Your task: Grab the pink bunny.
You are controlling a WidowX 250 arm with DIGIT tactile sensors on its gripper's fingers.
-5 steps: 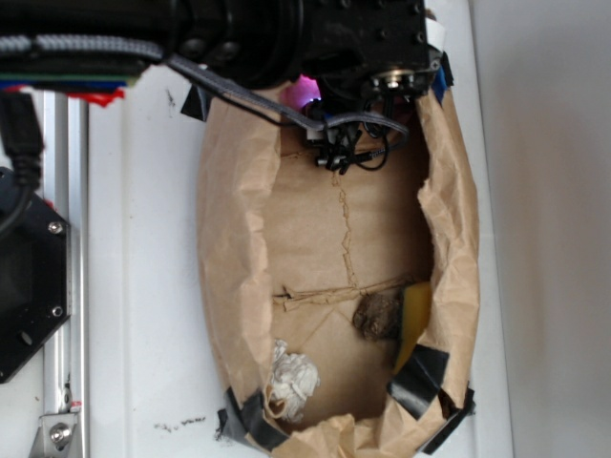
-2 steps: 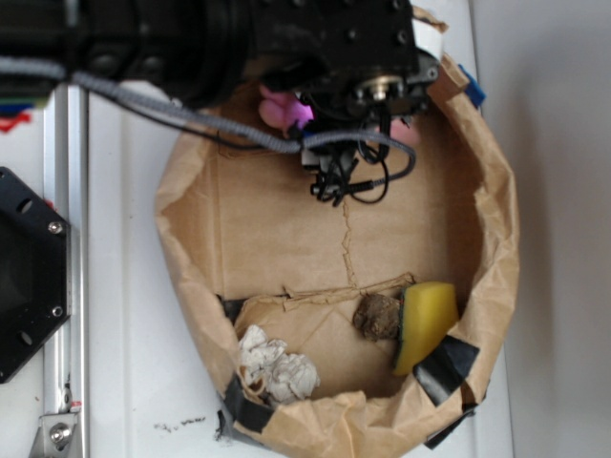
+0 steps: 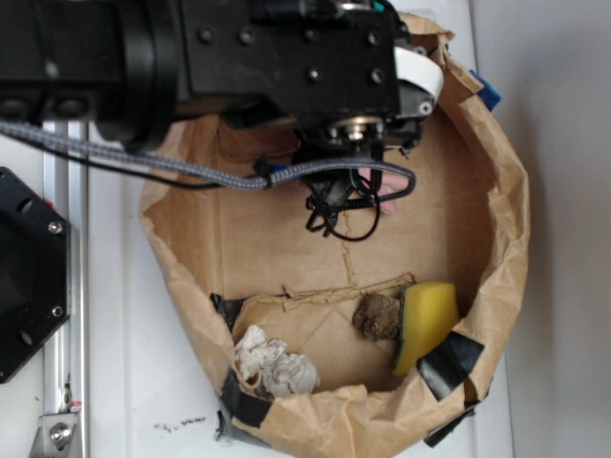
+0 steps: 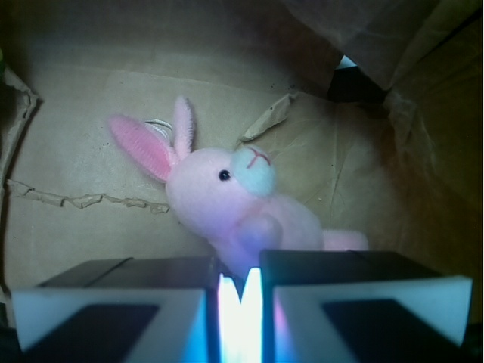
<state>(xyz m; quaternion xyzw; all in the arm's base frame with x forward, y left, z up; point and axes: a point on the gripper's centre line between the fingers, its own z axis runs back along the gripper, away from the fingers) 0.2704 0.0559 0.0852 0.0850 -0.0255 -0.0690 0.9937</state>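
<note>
My jaws (image 4: 240,291) sit nearly together, only a thin slit between them, right over the pink bunny (image 4: 231,200) lying on the floor of the paper bag (image 3: 496,286). I'd spread them before descending, then straddle its torso, not the ears.

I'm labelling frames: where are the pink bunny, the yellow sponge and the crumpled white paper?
pink bunny (image 4: 219,193): wrist view, on its head.
yellow sponge (image 3: 427,320): exterior view, on its yellow face.
crumpled white paper (image 3: 277,365): exterior view, on the wad's middle.
</note>
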